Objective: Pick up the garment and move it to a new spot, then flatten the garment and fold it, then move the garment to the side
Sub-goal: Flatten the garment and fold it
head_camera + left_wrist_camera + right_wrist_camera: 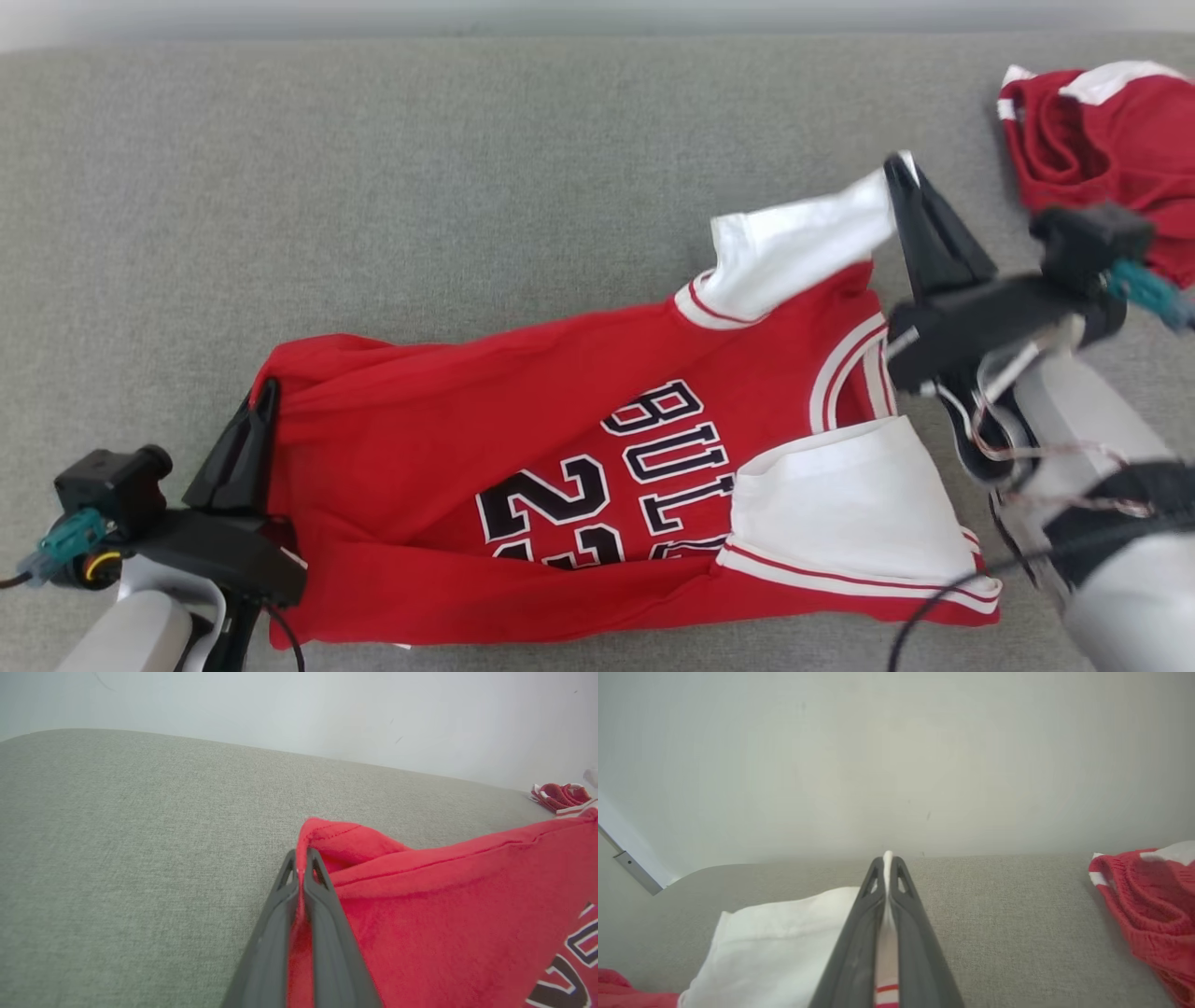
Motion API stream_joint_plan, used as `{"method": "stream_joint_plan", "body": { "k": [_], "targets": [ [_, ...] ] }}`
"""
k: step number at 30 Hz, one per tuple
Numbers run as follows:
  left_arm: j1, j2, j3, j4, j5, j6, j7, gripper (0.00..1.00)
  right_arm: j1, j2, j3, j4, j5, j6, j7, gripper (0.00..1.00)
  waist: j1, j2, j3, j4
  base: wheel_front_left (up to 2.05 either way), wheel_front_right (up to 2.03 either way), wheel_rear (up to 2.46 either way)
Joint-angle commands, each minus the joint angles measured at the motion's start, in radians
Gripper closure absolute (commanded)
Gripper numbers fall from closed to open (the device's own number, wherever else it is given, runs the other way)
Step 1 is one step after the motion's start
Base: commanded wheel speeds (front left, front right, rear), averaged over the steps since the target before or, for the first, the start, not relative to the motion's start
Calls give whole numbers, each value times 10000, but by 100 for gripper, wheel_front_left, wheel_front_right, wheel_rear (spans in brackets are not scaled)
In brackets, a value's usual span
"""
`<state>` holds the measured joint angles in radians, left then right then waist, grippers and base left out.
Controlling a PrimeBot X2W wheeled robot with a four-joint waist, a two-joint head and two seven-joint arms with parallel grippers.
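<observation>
Head view: left claw (268, 392) pinches jersey (448, 420) hem, right claw (901, 170) its white sleeve.
Right wrist view: wall (896, 765) beyond tabletop (994, 905) edge.

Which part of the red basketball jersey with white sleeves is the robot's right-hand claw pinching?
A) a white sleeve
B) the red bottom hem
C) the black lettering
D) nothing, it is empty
A: the right gripper is shut on the tip of a white sleeve of the red basketball jersey, with white cloth showing between its two dark fingers.
</observation>
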<state>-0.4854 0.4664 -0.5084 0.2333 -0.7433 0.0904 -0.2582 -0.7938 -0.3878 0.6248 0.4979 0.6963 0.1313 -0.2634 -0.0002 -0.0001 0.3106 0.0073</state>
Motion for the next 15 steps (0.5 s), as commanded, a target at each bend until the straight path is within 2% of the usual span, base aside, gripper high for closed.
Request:
{"method": "stream_joint_plan", "body": {
  "k": [1, 8, 15],
  "targets": [
    [251, 4, 32, 42, -12, 51, -62, 100, 533, -230, -117, -514, 190, -12, -9, 100, 2, 1, -263, -139, 0, 0, 0],
    [688, -60, 157, 16, -15, 53, -75, 100, 2596, -679, -626, -2386, 450, -12, -10, 100, 2, 1, -661, -122, 0, 0, 0],
    [1202, -178, 322, -147, -20, 49, -81, 100, 4193, -832, -736, -3408, 621, -12, -11, 100, 2, 1, -979, -131, 0, 0, 0]
  ]
}}
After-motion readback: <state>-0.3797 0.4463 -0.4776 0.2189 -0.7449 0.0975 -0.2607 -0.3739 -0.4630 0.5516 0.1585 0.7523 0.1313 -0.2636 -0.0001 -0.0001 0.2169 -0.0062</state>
